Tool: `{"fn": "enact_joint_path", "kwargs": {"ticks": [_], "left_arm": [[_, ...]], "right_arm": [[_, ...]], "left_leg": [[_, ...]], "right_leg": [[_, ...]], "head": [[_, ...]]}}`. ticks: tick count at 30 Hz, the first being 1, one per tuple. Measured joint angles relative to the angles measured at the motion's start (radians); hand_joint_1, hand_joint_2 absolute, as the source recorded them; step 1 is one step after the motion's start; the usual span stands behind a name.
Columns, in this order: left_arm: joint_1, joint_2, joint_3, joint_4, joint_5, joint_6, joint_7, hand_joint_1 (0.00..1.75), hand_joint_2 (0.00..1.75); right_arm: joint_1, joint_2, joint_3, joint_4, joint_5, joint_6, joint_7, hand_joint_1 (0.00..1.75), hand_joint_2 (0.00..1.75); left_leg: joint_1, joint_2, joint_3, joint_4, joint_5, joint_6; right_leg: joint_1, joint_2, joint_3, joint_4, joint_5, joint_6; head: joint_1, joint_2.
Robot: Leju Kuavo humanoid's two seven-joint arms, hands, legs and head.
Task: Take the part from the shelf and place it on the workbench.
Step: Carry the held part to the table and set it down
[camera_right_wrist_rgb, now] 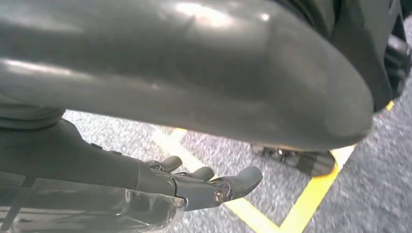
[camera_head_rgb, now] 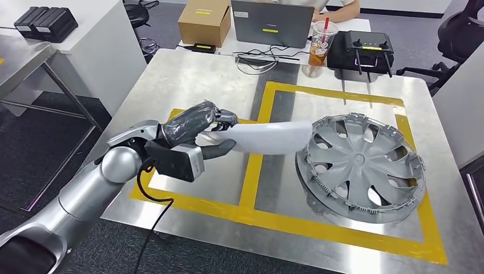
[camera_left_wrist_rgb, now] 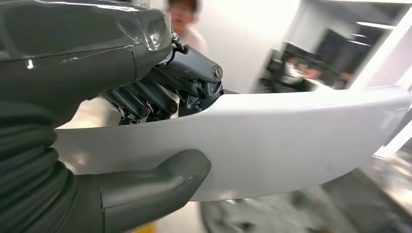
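My left hand (camera_head_rgb: 212, 131) grips one end of a long white curved part (camera_head_rgb: 268, 137), held above the metal workbench (camera_head_rgb: 188, 74) inside the yellow tape lines. The part's far end reaches to the rim of a silver wheel cover (camera_head_rgb: 361, 166) lying on the bench. In the left wrist view the thumb (camera_left_wrist_rgb: 160, 182) lies on one face of the white part (camera_left_wrist_rgb: 291, 141) and the dark fingers (camera_left_wrist_rgb: 189, 87) wrap over its edge. My right hand (camera_right_wrist_rgb: 209, 187) hangs over grey floor with its fingers loosely extended and nothing in them.
At the workbench's far edge stand a cardboard box (camera_head_rgb: 204, 21), a laptop (camera_head_rgb: 273, 23), an iced drink (camera_head_rgb: 321, 44) and a black remote controller (camera_head_rgb: 368, 51). A person sits behind them. A white table (camera_head_rgb: 74, 51) is to the left, a black chair (camera_head_rgb: 463, 34) far right.
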Motion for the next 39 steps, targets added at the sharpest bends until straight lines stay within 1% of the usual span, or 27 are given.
{"fn": "enact_joint_path", "kwargs": {"ticks": [2,5,6,7,8,9,10,11,12,14,15,17,20,21,22,23,25,26,27,30,32,33,34,36,37,38,39], "left_arm": [[-0.007,-0.003,0.015,0.056,-0.046,0.033,0.003,1.69,1.75],[-0.012,-0.007,0.025,0.139,-0.135,0.081,0.018,1.69,1.75],[-0.009,-0.006,0.028,0.164,-0.16,0.092,0.026,1.69,1.75],[-0.006,-0.006,0.032,0.189,-0.184,0.102,0.034,1.69,1.75],[-0.005,-0.006,0.039,0.218,-0.204,0.11,0.037,1.69,1.75],[-0.005,-0.006,0.047,0.248,-0.225,0.116,0.037,1.69,1.75],[-0.004,-0.005,0.058,0.28,-0.245,0.122,0.035,1.69,1.75],[-0.003,-0.003,0.068,0.311,-0.261,0.126,0.032,1.69,1.75],[-0.002,-0.002,0.077,0.335,-0.272,0.129,0.029,1.69,1.75],[0.0,0.001,0.09,0.371,-0.281,0.132,0.023,1.69,1.75],[0.001,0.001,0.095,0.383,-0.283,0.133,0.022,1.69,1.75],[0.001,0.001,0.105,0.401,-0.288,0.134,0.022,1.69,1.75],[0.004,0.001,0.113,0.42,-0.291,0.134,0.021,1.69,1.75],[0.008,0.002,0.114,0.426,-0.292,0.134,0.021,1.69,1.75],[0.011,0.002,0.115,0.431,-0.293,0.134,0.021,1.69,1.75],[0.014,0.002,0.117,0.435,-0.293,0.134,0.021,1.69,1.75],[0.012,0.002,0.121,0.439,-0.294,0.134,0.022,1.69,1.75],[0.011,0.002,0.124,0.439,-0.294,0.132,0.024,1.69,1.75],[0.01,0.003,0.126,0.442,-0.297,0.128,0.026,1.69,1.75],[0.024,0.012,0.132,0.477,-0.321,0.124,0.015,1.69,1.75],[0.043,0.015,0.136,0.518,-0.345,0.138,-0.013,0.85,1.75],[0.053,0.014,0.139,0.54,-0.355,0.148,-0.027,0.42,1.75],[0.065,0.013,0.141,0.563,-0.364,0.159,-0.04,0.0,1.75],[0.093,0.009,0.145,0.606,-0.377,0.172,-0.055,0.0,1.75],[0.107,0.007,0.147,0.624,-0.38,0.175,-0.06,0.0,1.75],[0.116,0.005,0.149,0.639,-0.382,0.176,-0.064,0.0,1.75],[0.122,0.004,0.152,0.651,-0.383,0.176,-0.068,0.0,1.75]], "right_arm": [[0.002,0.004,0.0,-0.006,-0.002,0.003,0.001,0.0,0.0],[0.003,0.004,0.0,-0.014,-0.005,0.004,0.001,0.0,0.0],[0.004,0.004,0.0,-0.016,-0.005,0.005,0.001,0.0,0.0],[0.006,0.005,0.0,-0.019,-0.006,0.006,0.002,0.0,0.0],[0.007,0.006,0.0,-0.021,-0.006,0.007,0.002,0.0,0.0],[0.008,0.006,0.0,-0.023,-0.006,0.008,0.004,0.0,0.0],[0.007,0.007,0.0,-0.025,-0.006,0.01,0.005,0.0,0.0],[0.007,0.007,0.0,-0.027,-0.007,0.011,0.006,0.0,0.0],[0.007,0.008,0.0,-0.028,-0.007,0.011,0.007,0.0,0.0],[0.007,0.009,0.0,-0.03,-0.007,0.012,0.008,0.0,0.0],[0.007,0.01,0.0,-0.031,-0.007,0.013,0.009,0.0,0.0],[0.007,0.011,-0.001,-0.032,-0.007,0.014,0.009,0.0,0.0],[0.006,0.013,-0.001,-0.034,-0.007,0.014,0.009,0.0,0.0],[0.006,0.013,-0.001,-0.035,-0.007,0.015,0.009,0.0,0.0],[0.006,0.013,-0.001,-0.035,-0.007,0.015,0.009,0.0,0.0],[0.007,0.014,-0.001,-0.035,-0.007,0.015,0.009,0.0,0.0],[0.006,0.014,-0.001,-0.036,-0.007,0.016,0.009,0.0,0.0],[0.006,0.015,-0.001,-0.036,-0.007,0.017,0.009,0.0,0.0],[0.005,0.015,-0.001,-0.036,-0.007,0.019,0.008,0.0,0.0],[0.005,0.015,-0.001,-0.036,-0.004,0.02,0.002,0.0,0.0],[0.005,0.016,-0.001,-0.036,-0.001,0.017,-0.001,0.0,0.0],[0.005,0.015,0.0,-0.036,0.0,0.015,-0.001,0.0,0.0],[0.005,0.014,0.0,-0.036,0.001,0.012,-0.002,0.0,0.0],[0.003,0.013,0.0,-0.036,0.004,0.007,-0.004,0.0,0.0],[0.003,0.013,0.0,-0.036,0.005,0.006,-0.005,0.0,0.0],[0.002,0.012,0.0,-0.036,0.006,0.005,-0.009,0.0,0.0],[0.001,0.011,0.0,-0.036,0.006,0.006,-0.013,0.0,0.0]], "left_leg": [[0.005,0.003,0.014,-0.025,0.015,0.012],[0.002,0.004,0.017,-0.035,0.022,0.018],[0.001,0.004,0.016,-0.035,0.022,0.019],[-0.001,0.004,0.016,-0.034,0.021,0.019],[-0.001,0.003,0.016,-0.033,0.021,0.018],[-0.001,0.002,0.017,-0.031,0.019,0.015],[-0.003,0.001,0.015,-0.027,0.016,0.011],[-0.006,0.001,0.013,-0.021,0.012,0.007],[-0.008,0.001,0.009,-0.017,0.01,0.002],[-0.008,0.002,0.005,-0.014,0.008,-0.005],[-0.005,0.001,0.002,-0.011,0.006,-0.01],[0.0,0.001,-0.017,0.029,-0.022,-0.022],[0.011,0.001,-0.103,0.213,-0.107,-0.039],[0.014,0.001,-0.129,0.262,-0.121,-0.041],[0.016,0.001,-0.137,0.274,-0.116,-0.042],[0.018,0.001,-0.126,0.247,-0.093,-0.041],[0.017,0.0,-0.056,0.107,-0.029,-0.033],[0.015,0.0,-0.024,0.045,-0.008,-0.028],[0.011,0.0,-0.004,0.005,0.001,-0.023],[0.006,0.002,0.007,-0.017,0.003,-0.009],[0.009,0.004,0.019,-0.036,0.016,0.004],[0.01,0.005,0.024,-0.043,0.022,0.01],[0.008,0.006,0.025,-0.046,0.024,0.013],[0.006,0.006,0.023,-0.045,0.025,0.015],[0.005,0.005,0.023,-0.045,0.024,0.015],[0.004,0.005,0.022,-0.044,0.024,0.014],[0.005,0.004,0.022,-0.042,0.023,0.013]], "right_leg": [[0.003,-0.002,-0.02,0.035,-0.019,0.001],[0.004,-0.003,-0.118,0.221,-0.086,-0.007],[0.004,-0.003,-0.142,0.262,-0.092,-0.004],[0.004,-0.003,-0.149,0.267,-0.084,0.002],[0.004,-0.004,-0.132,0.224,-0.06,0.01],[0.004,-0.005,-0.099,0.151,-0.028,0.019],[0.005,-0.006,-0.064,0.08,0.0,0.021],[0.005,-0.007,-0.038,0.023,0.02,0.018],[0.007,-0.007,-0.025,-0.006,0.029,0.01],[0.01,-0.006,-0.023,-0.014,0.033,-0.008],[0.009,-0.006,-0.023,-0.014,0.034,-0.013],[0.004,-0.006,-0.02,-0.016,0.035,-0.023],[0.004,-0.005,-0.02,-0.016,0.035,-0.029],[0.004,-0.005,-0.02,-0.016,0.035,-0.029],[0.004,-0.004,-0.019,-0.016,0.034,-0.029],[0.004,-0.003,-0.019,-0.016,0.034,-0.029],[0.005,-0.002,-0.017,-0.016,0.035,-0.028],[0.007,-0.002,-0.017,-0.016,0.035,-0.027],[0.008,-0.002,-0.017,-0.017,0.036,-0.024],[0.007,-0.002,-0.017,-0.022,0.038,-0.009],[0.008,-0.003,-0.029,0.0,0.024,-0.004],[0.008,-0.004,-0.047,0.038,0.005,-0.006],[0.008,-0.004,-0.076,0.1,-0.022,-0.01],[0.007,-0.004,-0.137,0.231,-0.07,-0.011],[0.007,-0.004,-0.151,0.259,-0.076,-0.007],[0.007,-0.005,-0.143,0.243,-0.065,0.001],[0.006,-0.005,-0.114,0.185,-0.041,0.009]], "head": [[0.002,0.0],[0.007,0.0],[0.007,0.0],[0.007,0.0],[0.008,0.0],[0.008,0.0],[0.008,0.0],[0.007,0.0],[0.006,0.0],[0.005,0.0],[0.005,0.0],[0.001,0.0],[-0.003,0.0],[-0.003,0.0],[-0.003,0.0],[-0.003,0.0],[-0.003,0.0],[-0.002,0.0],[-0.002,0.0],[-0.002,0.0],[-0.001,0.0],[0.001,0.0],[0.001,0.0],[0.002,0.0],[0.002,0.0],[0.002,0.0],[0.002,0.0]]}}
